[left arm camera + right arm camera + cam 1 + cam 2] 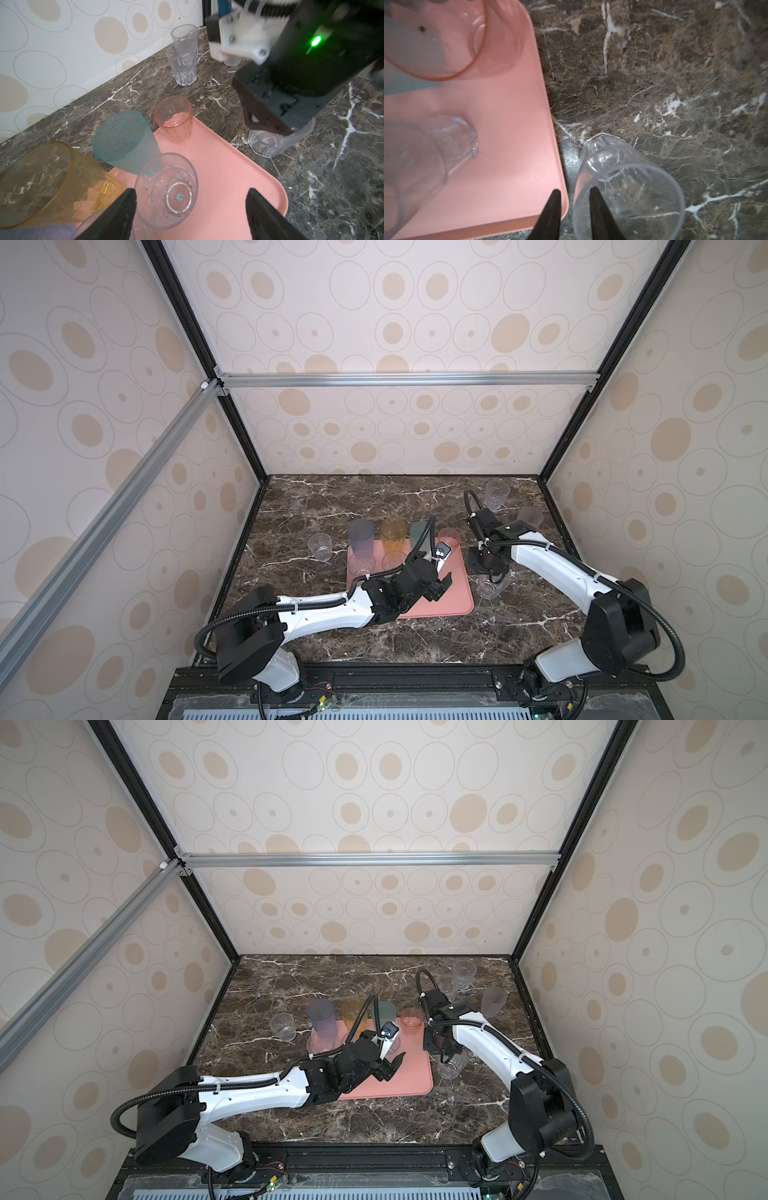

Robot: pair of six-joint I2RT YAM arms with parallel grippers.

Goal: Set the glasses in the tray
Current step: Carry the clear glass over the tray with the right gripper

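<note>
Counted four coloured glasses (393, 533), some clear, on tray (457, 598); perhaps five remaining, mostly upper right. Noted left claw (191, 190) spread, right claw (574, 189) parted astride tumbler (629, 187) rim.

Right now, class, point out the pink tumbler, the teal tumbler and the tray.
pink tumbler (176, 128): left wrist view, side wall.
teal tumbler (124, 141): left wrist view, dimpled wall.
tray (228, 176): left wrist view, bare floor.

Dark brown marble bench (316, 506) w/ white lines, cream walls (395, 427) w/ tan dots & rings, a silver bar (407, 379) across the back, black corner posts (245, 439), pale slotted strip (353, 715) in front.
</note>
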